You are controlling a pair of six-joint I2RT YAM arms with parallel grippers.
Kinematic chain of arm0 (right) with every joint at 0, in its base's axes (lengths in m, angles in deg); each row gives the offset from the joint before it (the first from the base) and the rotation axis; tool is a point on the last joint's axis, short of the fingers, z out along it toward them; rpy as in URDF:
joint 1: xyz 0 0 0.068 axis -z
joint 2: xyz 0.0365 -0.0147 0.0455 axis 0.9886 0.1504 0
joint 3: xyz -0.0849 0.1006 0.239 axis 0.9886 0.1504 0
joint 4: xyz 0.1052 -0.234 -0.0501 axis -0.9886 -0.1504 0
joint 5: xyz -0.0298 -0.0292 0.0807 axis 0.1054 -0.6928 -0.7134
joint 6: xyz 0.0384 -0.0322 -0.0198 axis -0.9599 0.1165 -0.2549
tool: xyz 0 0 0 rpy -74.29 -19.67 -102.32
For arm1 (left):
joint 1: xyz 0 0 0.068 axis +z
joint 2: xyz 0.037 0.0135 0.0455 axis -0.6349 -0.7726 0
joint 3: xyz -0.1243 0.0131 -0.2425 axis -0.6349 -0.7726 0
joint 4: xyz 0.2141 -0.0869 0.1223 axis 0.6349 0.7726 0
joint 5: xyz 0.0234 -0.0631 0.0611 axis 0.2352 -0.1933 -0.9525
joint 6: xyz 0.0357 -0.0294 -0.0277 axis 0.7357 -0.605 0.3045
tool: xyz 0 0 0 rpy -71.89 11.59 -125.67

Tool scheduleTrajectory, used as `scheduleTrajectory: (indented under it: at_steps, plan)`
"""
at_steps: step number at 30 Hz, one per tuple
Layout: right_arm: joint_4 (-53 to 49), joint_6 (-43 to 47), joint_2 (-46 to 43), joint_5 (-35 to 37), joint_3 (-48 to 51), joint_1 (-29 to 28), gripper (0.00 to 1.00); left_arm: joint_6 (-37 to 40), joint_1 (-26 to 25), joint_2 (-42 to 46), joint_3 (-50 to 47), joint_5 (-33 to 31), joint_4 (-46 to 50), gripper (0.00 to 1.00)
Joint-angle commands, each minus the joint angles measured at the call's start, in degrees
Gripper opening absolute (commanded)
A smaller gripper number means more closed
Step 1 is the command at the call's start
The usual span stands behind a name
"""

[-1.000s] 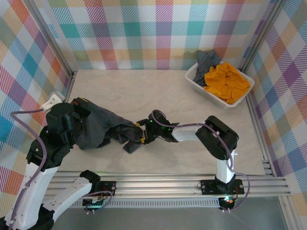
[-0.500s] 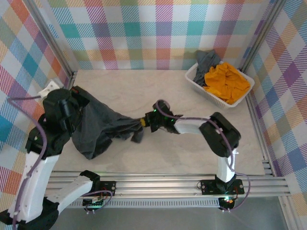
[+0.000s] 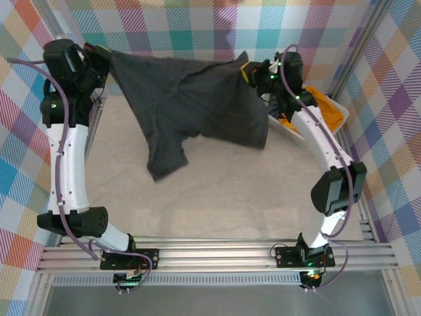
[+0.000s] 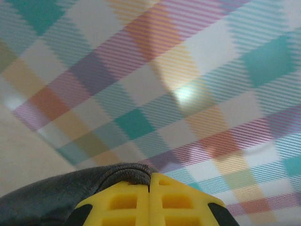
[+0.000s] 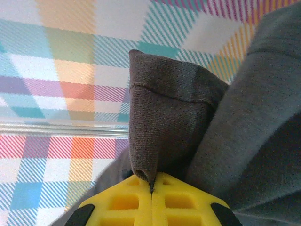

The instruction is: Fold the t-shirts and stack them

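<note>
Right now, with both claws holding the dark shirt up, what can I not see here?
- Top view: the charcoal t-shirt hides the table under it.
- Top view: the right arm crosses the basket; contents besides the mustard-orange shirt are unclear.
- Wrist views: the bottom edge cuts off left claw and right claw; which shirt part each pinches is unclear.

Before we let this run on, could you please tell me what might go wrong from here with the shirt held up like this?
1. The left pincer grips only a thin edge of the dark t-shirt, so the cloth could slip out under tension.
2. The shirt hangs bunched, with one part dangling far lower; laid down like this, it may crease.
3. The right arm passes close by the white basket and might snag the orange shirt.
</note>
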Motion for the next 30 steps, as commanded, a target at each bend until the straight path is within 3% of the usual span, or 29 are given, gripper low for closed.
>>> scheduleTrajectory:
  at_steps: [1,4,7,8,9,10,12,14,19,24,27,30]
  plan:
    - [-5.90,12.51,-7.67,0.76,0.25,-0.62,0.00,-0.70,0.53,8.64,1.65,1.24,-3.46,0.00]
    - [-6.63,13.60,-15.38,1.38,10.43,-1.00,0.00,-0.66,0.54,17.96,-10.50,-0.35,0.65,0.00]
    - [-8.57,14.86,-24.01,3.28,26.83,-4.19,0.00,-2.46,0.51,29.60,-33.51,-0.81,1.94,0.00]
    - [-9.57,14.58,-26.23,3.75,32.84,-5.35,0.14,-3.47,0.54,32.64,-41.98,-0.27,2.15,0.02]
    - [-10.11,13.48,-27.88,3.80,38.53,-6.07,0.31,-4.42,0.54,34.43,-48.51,0.46,2.76,0.10]
    - [-9.17,11.83,-29.32,3.01,44.99,-6.43,0.49,-4.81,0.50,35.60,-56.04,1.81,2.99,0.28]
    - [-9.21,9.30,-31.05,2.01,53.72,-6.58,0.62,-4.34,0.48,35.34,-63.72,3.64,5.46,0.56]
    - [-10.41,9.12,-32.43,2.71,58.07,-6.77,0.64,-2.75,0.55,34.75,-67.72,3.99,7.84,0.64]
    - [-12.70,10.13,-32.52,4.19,60.09,-7.21,0.64,0.38,0.55,34.11,-73.94,4.17,10.93,0.66]
    - [-13.12,12.30,-26.95,5.91,57.03,-7.22,0.62,0.85,0.46,30.98,-77.36,6.10,6.50,0.58]
    - [-13.81,16.47,-20.31,7.53,51.48,-7.22,0.50,1.06,0.39,26.56,-76.17,6.38,2.86,0.49]
    - [-14.71,18.79,-13.89,9.63,46.72,-6.81,0.46,1.15,-0.11,19.73,-73.66,6.88,-0.24,0.45]
